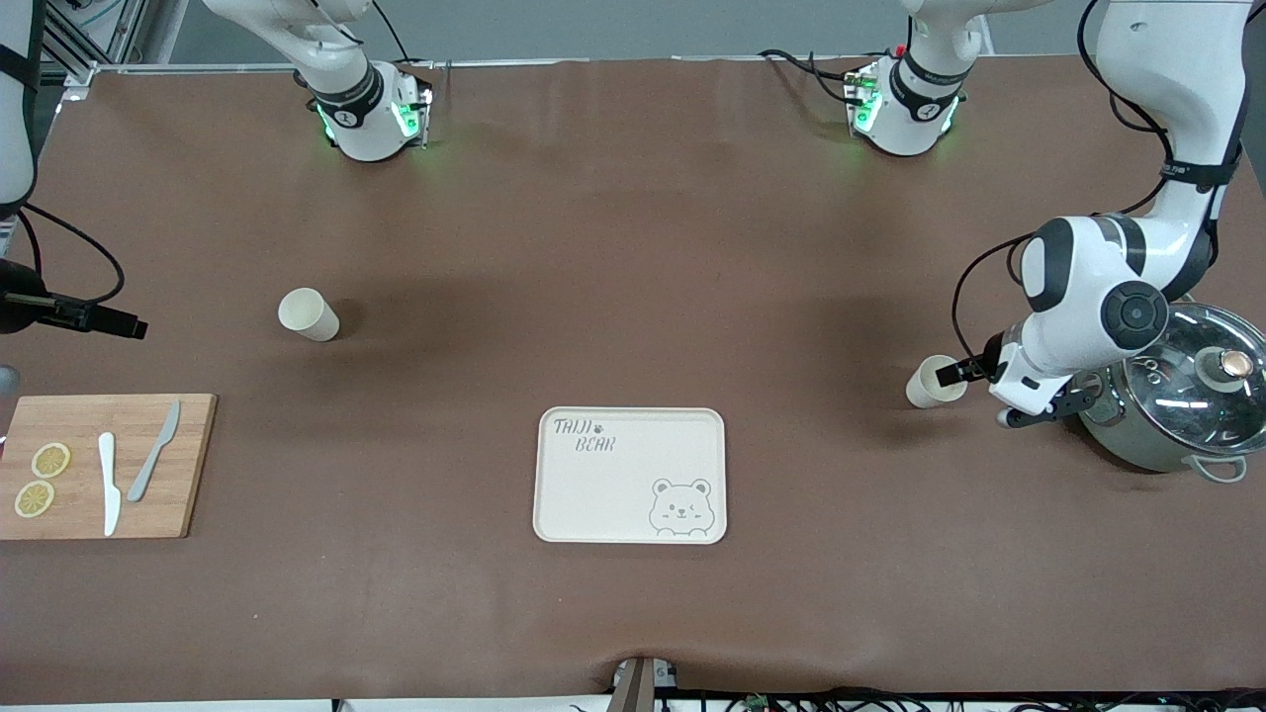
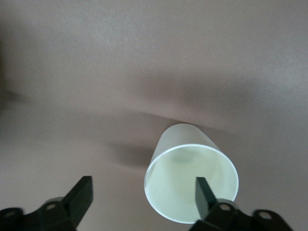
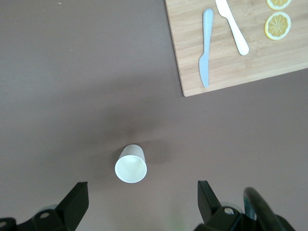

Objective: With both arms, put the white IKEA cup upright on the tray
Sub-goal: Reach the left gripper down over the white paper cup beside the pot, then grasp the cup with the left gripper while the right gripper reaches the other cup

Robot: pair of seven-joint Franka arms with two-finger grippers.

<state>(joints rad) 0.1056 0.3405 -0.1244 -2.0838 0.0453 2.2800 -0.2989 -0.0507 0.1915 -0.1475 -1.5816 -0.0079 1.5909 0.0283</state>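
Two white cups stand upright on the brown table. One cup stands toward the left arm's end; its mouth faces my left gripper, which is low and open. In the left wrist view that cup sits off-centre, one finger in front of its mouth, the other wide of it. The second cup stands toward the right arm's end. My right gripper is open and empty, high over the table; its wrist view shows this cup below. The cream tray with the bear drawing lies empty in the middle.
A steel pot with a glass lid stands close beside the left arm's wrist. A wooden cutting board with two knives and two lemon slices lies at the right arm's end, also in the right wrist view.
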